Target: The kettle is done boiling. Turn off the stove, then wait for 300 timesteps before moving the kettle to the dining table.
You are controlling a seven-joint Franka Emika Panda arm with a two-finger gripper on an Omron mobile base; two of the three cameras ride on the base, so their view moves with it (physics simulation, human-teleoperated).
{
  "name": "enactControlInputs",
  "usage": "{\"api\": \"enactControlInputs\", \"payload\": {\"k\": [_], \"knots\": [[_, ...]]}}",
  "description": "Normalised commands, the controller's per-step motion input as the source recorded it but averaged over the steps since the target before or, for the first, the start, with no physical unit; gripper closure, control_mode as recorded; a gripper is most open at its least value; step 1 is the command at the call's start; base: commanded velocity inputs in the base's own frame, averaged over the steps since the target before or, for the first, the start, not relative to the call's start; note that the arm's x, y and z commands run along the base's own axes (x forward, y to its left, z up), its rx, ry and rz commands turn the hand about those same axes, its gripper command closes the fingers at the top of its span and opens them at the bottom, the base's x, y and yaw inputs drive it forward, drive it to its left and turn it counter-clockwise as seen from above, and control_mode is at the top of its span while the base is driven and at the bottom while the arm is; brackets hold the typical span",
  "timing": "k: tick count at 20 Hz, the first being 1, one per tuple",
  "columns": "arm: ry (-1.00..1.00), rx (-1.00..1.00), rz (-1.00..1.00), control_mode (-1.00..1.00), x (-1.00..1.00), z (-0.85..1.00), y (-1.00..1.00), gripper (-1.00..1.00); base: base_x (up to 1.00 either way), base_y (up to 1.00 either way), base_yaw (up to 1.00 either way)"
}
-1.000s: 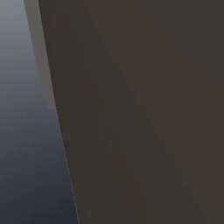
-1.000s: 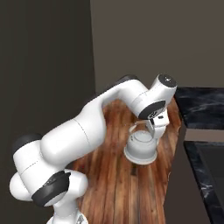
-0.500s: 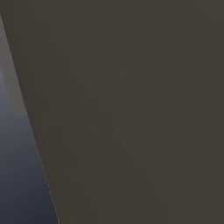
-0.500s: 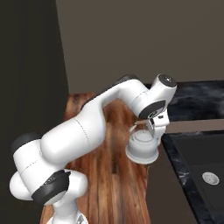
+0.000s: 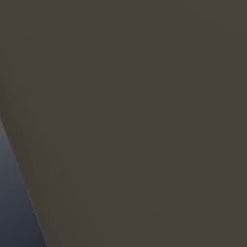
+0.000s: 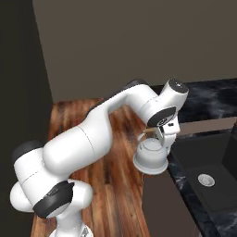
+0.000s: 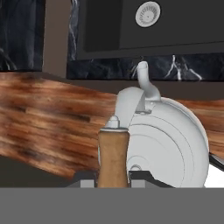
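The silver-white kettle (image 6: 150, 158) hangs in the air from my gripper (image 6: 165, 137), over the wooden floor and just left of a marble counter's edge. In the hand view the kettle (image 7: 168, 140) is seen from above, with its spout pointing toward the sink. My gripper (image 7: 113, 180) is shut on the tan wooden piece (image 7: 113, 153) of the kettle's handle. The stove and the dining table are out of view.
A dark marble counter (image 6: 210, 99) with a sunken black sink (image 6: 194, 155) stands right of the kettle; the sink (image 7: 175, 30) also lies ahead in the hand view. Wooden floor (image 6: 115, 185) spreads below. A flat dark wall (image 5: 144, 120) stands close on the left.
The whole picture has shifted, so the base has moved: the sink counter now lies closer and further left in view. The kettle stays held in the shut gripper.
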Motion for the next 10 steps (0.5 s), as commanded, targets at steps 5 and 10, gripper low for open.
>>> {"api": "enactControlInputs", "payload": {"k": [5,10], "knots": [[0.00,0.00,0.00,1.00,0.00,0.00,0.00,1.00,0.58,-0.01,-0.38],[0.00,0.00,0.00,1.00,0.00,0.00,0.00,1.00,0.54,-0.08,-0.37]]}}
